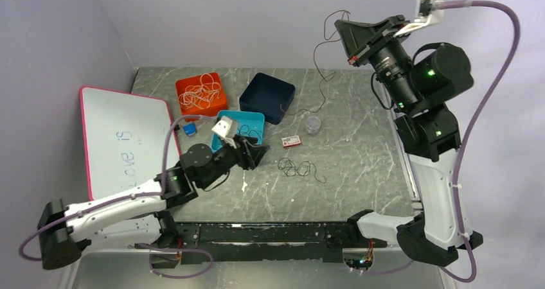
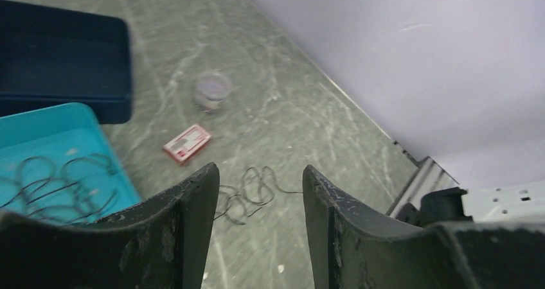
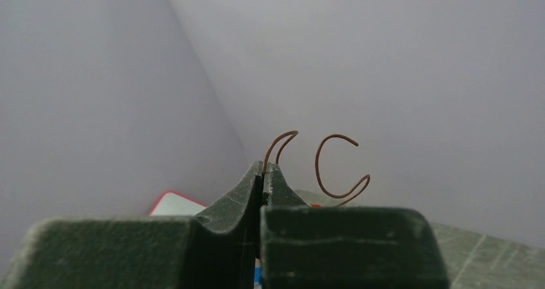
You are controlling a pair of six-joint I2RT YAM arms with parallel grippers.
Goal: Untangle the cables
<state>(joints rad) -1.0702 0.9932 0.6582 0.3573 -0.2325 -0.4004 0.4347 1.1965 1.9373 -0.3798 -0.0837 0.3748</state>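
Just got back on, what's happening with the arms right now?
The raised right arm has its jaws shut on a thin brown wire, lifted above the table, its tail hanging toward the dark blue tray. The left arm hovers with jaws apart and empty, beside the teal tray of black cables, facing a black cable tangle on the table.
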